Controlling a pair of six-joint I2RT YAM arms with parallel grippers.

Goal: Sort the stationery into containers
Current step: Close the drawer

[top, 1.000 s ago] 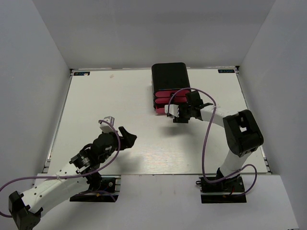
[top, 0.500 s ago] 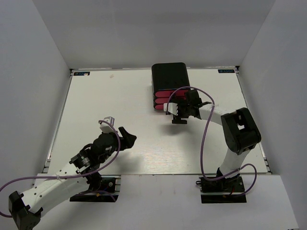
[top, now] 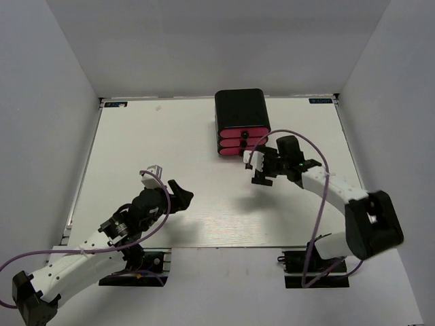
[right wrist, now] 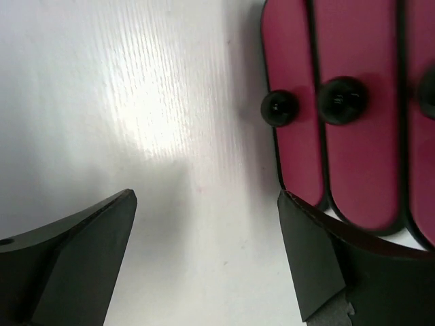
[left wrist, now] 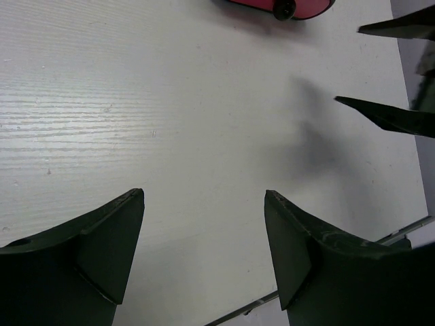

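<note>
A: What's just changed?
B: The right gripper (top: 262, 168) has drawn back from the pink drawers (top: 241, 141); a second ago it was right up against the bottom one's front, which seemed to stand out from the black cabinet (top: 239, 107); now all three sit flush, round knobs (right wrist: 280, 107) in a line.
A: And the jaws?
B: The right jaws have spread wide and hold nothing; the left gripper (top: 180, 197) hovers over the tabletop (top: 156, 136), well apart from the cabinet, jaws wide and empty too.
A: The stationery?
B: None shows in any view; I'd judge it's shut inside the drawers, so the sorting looks done or nearly so.
</note>
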